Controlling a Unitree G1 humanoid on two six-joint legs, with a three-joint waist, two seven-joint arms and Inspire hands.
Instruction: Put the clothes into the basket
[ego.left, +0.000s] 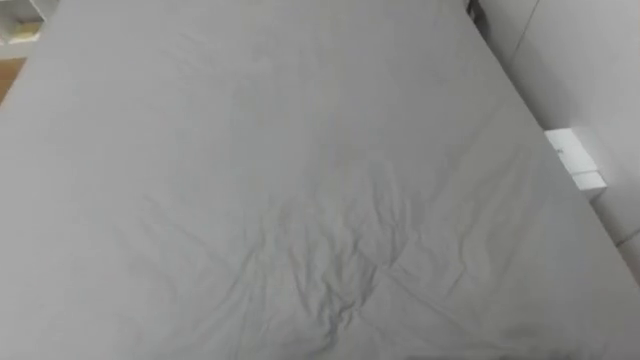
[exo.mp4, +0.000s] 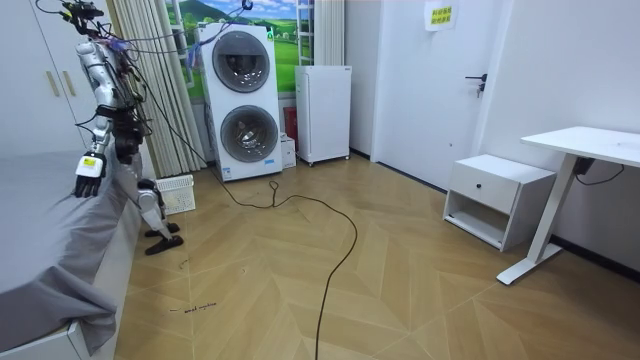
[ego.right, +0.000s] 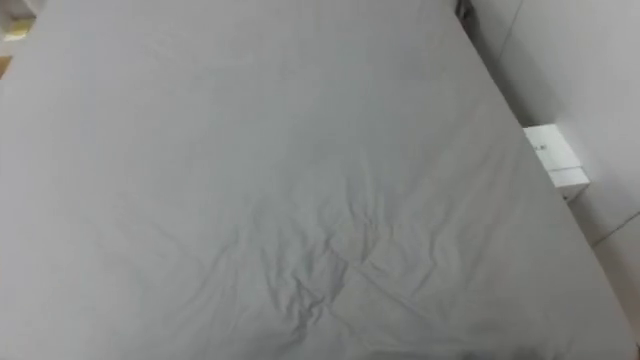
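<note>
The robot stands upright with its silver left arm lowered, slightly forward of its trunk. The dark left hand (exo.mp4: 88, 175) hangs below the wrist, fingers relaxed, pointing downward, holding nothing.

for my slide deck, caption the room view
Robot stands at grey bed, white basket beside it, stacked laundry machines behind

Overall light: bright, even and diffuse across the room.
Grey wrinkled bedsheet (ego.left: 300, 150): flatly lit, with soft shading only along the creases at lower middle.
Pale herringbone wooden floor (exo.mp4: 420, 290): mild sheen toward the stacked white washer and dryer (exo.mp4: 243, 100).
Shadows: faint and soft-edged under the white desk (exo.mp4: 590, 140) and the low white cabinet (exo.mp4: 497, 195).
</note>
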